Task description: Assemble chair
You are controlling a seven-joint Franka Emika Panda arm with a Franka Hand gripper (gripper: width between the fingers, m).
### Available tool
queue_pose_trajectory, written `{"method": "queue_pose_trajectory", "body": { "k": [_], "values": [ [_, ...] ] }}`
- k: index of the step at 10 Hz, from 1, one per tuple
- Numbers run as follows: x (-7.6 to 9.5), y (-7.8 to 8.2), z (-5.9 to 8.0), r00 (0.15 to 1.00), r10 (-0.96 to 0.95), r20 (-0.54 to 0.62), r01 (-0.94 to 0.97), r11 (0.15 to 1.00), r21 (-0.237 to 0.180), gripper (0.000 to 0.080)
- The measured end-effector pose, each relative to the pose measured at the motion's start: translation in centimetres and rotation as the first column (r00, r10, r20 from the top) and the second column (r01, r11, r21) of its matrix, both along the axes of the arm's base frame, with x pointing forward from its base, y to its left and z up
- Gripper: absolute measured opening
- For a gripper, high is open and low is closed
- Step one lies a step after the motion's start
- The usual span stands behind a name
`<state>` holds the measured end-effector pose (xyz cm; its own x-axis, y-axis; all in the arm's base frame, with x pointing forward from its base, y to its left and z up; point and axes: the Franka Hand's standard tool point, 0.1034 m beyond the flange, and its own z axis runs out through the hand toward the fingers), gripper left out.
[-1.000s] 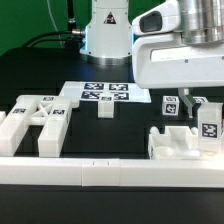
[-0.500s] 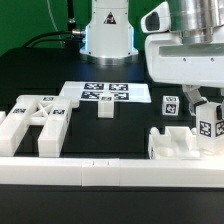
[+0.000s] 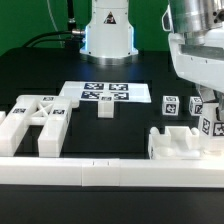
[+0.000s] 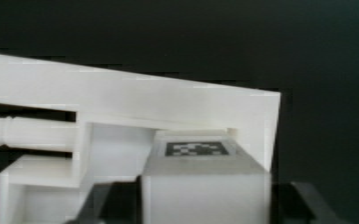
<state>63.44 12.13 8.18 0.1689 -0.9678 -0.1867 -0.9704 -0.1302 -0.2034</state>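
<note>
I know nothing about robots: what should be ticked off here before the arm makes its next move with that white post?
1. The tool grips the white square plastic post: ok, the post sits between its fingers.
2. Post upright: ok.
3. Post seated in the white blocky seat piece: cannot tell.
4. Small white tagged block clear of the post: ok, apart, toward the exterior view's left.
5. White plastic frame pieces joined to the seat piece: not ok, lying apart.

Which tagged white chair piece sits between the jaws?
The upright post at the exterior view's far right, standing at the seat piece. The small cube, the short post by the marker board and the frames lie away from the jaws.
</note>
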Motion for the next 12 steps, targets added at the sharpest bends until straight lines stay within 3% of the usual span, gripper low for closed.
{"method": "queue_pose_trajectory", "body": {
  "k": [2,3,4,7,10,12],
  "values": [
    [0.0,0.08,0.11,0.994,0.111,0.007,-0.111,0.994,-0.015,0.0568],
    [0.05,0.08,0.12,0.988,0.154,0.018,-0.153,0.988,-0.024,0.0568],
    [0.02,0.07,0.06,0.967,0.253,0.036,-0.252,0.967,-0.045,0.0634],
    [-0.07,0.01,-0.04,0.889,0.453,0.062,-0.447,0.89,-0.093,0.0646],
    [0.04,0.21,0.55,0.668,0.744,-0.008,-0.735,0.658,-0.162,0.0649],
    [0.05,0.3,0.53,0.585,0.811,-0.005,-0.798,0.575,-0.182,0.0649]
  ]
}}
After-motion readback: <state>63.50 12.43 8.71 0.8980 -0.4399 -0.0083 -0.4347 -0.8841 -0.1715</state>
